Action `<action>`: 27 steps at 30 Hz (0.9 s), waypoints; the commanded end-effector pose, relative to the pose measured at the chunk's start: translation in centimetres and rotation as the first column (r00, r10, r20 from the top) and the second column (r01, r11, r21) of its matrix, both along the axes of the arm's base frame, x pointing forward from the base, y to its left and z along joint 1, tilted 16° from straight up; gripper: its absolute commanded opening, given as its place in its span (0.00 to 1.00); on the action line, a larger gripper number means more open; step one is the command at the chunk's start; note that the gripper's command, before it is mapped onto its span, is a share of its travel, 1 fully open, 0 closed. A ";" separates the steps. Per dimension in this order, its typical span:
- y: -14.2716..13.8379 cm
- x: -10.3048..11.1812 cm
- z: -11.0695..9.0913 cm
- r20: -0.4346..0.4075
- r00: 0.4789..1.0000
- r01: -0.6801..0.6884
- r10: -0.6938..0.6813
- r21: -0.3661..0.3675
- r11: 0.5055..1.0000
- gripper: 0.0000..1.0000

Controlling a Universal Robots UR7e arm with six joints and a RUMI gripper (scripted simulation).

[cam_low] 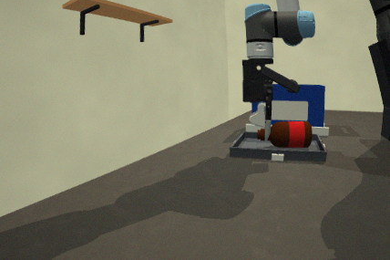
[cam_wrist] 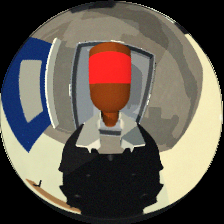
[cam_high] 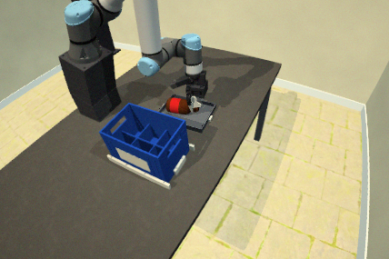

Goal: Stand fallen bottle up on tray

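Top view first: the brown bottle [cam_high: 179, 105] with the red band is lying on its side in the grey tray [cam_high: 204, 122], which is sitting on the dark table [cam_high: 68, 203] just behind the blue crate [cam_high: 145, 141]. The arm is reaching down from above and the gripper [cam_high: 195, 101] is sitting right at the bottle's narrow end, on the side away from the robot's base. The crate's dividers are showing, and its compartments are looking bare from here.

Exterior view: this one's lower and from the side. The bottle [cam_low: 288, 134] is lying flat, belly resting in the tray [cam_low: 278, 151], neck pointing left. The gripper [cam_low: 268, 126] is hanging straight down over that neck, with a thin finger [cam_low: 268, 114] running down to it. The crate [cam_low: 298, 103] is standing right behind the tray. A wooden shelf [cam_low: 116, 12] is hanging on the wall, well off to the left.

Wrist view: the camera is looking along the bottle [cam_wrist: 110, 77], red band up top, neck coming toward the lens. The jaws are clamped on the bottle's neck, pale pads [cam_wrist: 87, 136] hugging it from both sides. The tray [cam_wrist: 80, 90] is framing the bottle, and a bit of blue crate [cam_wrist: 22, 90] is curving along the left edge.
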State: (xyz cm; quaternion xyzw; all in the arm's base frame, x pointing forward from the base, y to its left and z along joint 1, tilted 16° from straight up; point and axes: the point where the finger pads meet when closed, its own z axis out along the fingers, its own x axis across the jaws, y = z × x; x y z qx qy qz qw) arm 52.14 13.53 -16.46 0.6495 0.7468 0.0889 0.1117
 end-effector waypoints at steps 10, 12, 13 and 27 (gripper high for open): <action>0.0 0.0 0.1 0.001 1.000 0.000 0.000 0.000 1.000 0.00; 0.0 0.0 0.1 0.001 1.000 0.000 0.000 0.000 1.000 0.00; 0.0 0.0 0.1 0.001 1.000 0.000 0.000 0.000 1.000 0.00; 0.0 0.0 0.3 0.001 1.000 0.000 0.000 0.000 1.000 0.00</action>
